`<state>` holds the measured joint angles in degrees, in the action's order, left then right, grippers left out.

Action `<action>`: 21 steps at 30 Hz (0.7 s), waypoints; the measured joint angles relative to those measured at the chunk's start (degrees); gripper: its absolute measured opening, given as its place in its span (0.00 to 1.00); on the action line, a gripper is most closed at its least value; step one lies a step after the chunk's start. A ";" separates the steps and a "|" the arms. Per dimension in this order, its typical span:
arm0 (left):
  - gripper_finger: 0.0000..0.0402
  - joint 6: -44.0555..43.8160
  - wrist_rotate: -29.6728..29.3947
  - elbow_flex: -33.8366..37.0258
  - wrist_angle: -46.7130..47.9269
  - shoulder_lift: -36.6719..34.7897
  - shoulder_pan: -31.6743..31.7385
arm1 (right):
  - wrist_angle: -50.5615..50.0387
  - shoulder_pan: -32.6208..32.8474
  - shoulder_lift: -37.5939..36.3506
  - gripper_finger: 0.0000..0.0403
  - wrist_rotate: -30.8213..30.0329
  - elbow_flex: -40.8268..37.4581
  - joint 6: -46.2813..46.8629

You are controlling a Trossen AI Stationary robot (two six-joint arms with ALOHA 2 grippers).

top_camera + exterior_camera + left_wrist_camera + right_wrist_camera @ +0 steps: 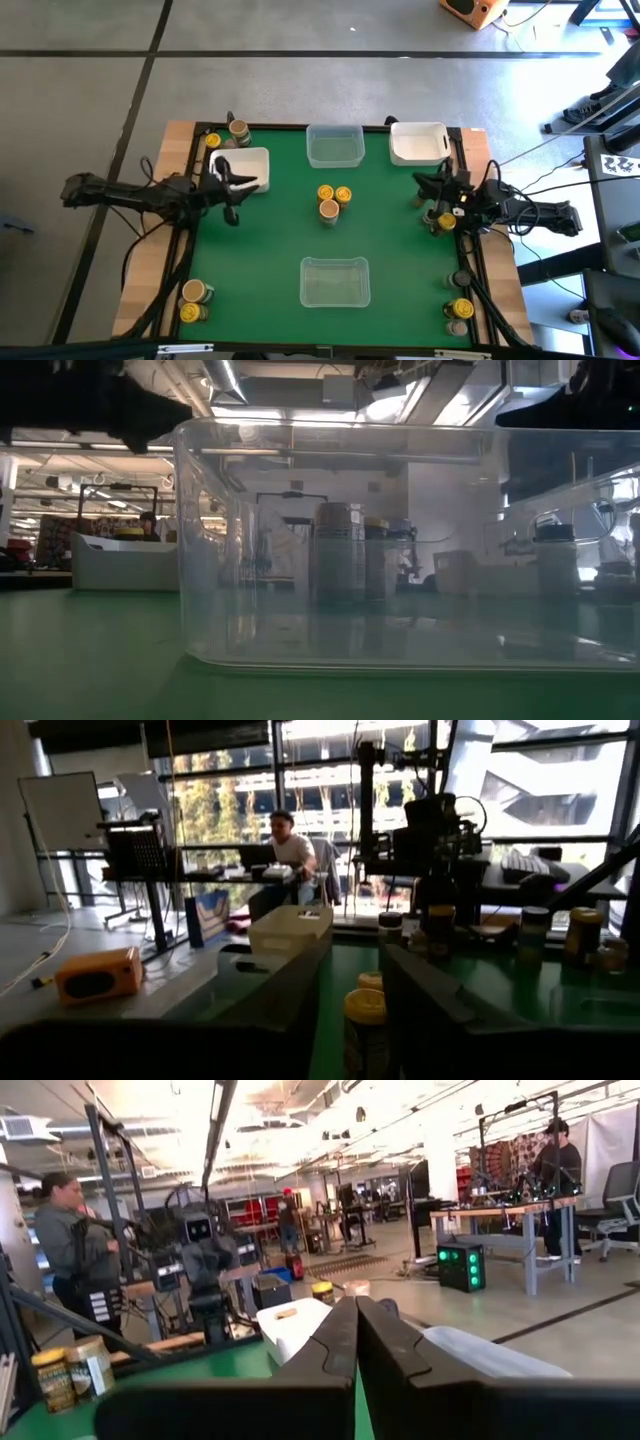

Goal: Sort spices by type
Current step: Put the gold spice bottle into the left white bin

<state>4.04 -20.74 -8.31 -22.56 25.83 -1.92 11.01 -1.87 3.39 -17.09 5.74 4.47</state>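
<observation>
Three spice jars (pixel 331 199) with yellow and tan lids stand upright in a cluster at the table's middle. More stand at the far left corner (pixel 227 134), the near left corner (pixel 192 301), the near right corner (pixel 460 310) and the right edge (pixel 445 221). My left gripper (pixel 238 192) hovers at the table's left side, pointing level toward the middle cluster. It is open, and the yellow-lidded jars (pixel 365 1018) show through its gap (pixel 356 948), farther off. My right gripper (pixel 425 190) hovers at the right side, shut (pixel 357 1305) and holding nothing.
A white tub (pixel 245 163) lies by my left gripper and another (pixel 418 142) at the far right. One clear tub (pixel 334 146) stands at the far middle, a second (pixel 335 281) at the near middle, filling the low view (pixel 400 560). People are in the room beyond.
</observation>
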 joint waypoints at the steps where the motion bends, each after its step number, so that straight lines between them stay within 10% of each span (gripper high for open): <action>1: 0.34 -0.77 0.01 -1.69 1.19 2.13 0.56 | 0.04 0.00 0.46 0.02 -0.04 0.00 -0.08; 10: 0.57 -12.25 3.49 -24.06 21.74 24.60 7.99 | 0.08 -0.02 2.51 0.02 -0.04 0.00 -1.43; 21: 0.61 -15.45 4.24 -33.30 15.23 41.94 9.21 | 0.63 -0.02 2.51 0.02 1.20 0.00 -1.57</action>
<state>-11.41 -16.50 -41.60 -7.33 67.78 7.30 11.65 -1.89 5.89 -15.89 5.74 2.90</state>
